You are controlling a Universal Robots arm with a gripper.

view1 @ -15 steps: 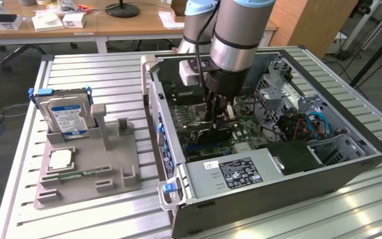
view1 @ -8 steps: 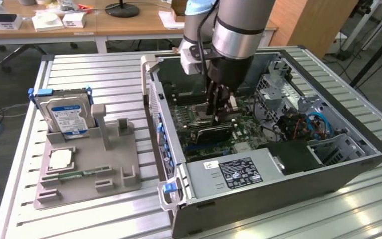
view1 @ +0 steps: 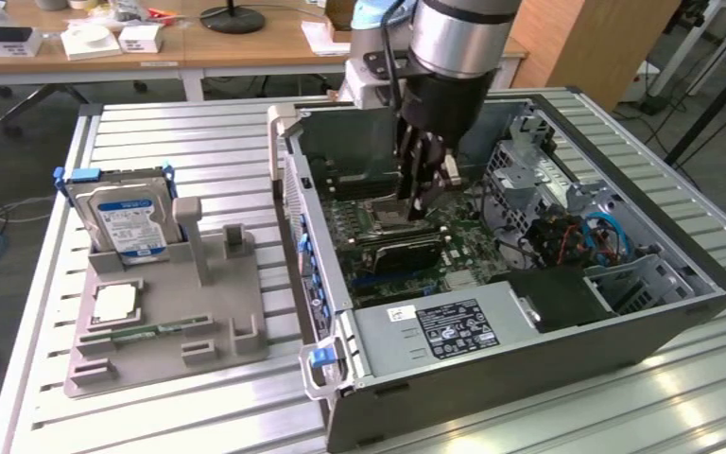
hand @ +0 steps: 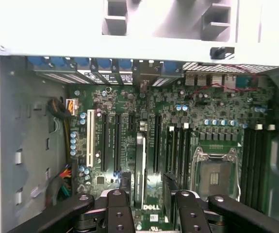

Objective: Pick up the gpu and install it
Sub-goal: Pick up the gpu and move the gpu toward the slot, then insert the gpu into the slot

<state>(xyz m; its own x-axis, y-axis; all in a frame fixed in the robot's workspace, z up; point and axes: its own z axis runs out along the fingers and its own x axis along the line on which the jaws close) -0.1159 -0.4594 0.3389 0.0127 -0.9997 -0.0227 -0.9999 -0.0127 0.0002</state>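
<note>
The wrist view showed the gpu [hand: 139, 165] edge-on, upright on the motherboard [hand: 212, 111] between the two fingers [hand: 171, 183]. They stood wide apart on either side of it, gripping nothing, and "DELL" was printed just beside them. In the exterior view the gripper [view1: 420, 194] reached down into the open case [view1: 665, 312]. On the bench [view1: 186, 132] a hard drive [view1: 121, 216] had a blue label, its print unreadable.

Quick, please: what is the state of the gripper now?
Gripper: open, its fingers apart on either side of the gpu, apparently not clamping it.
</note>
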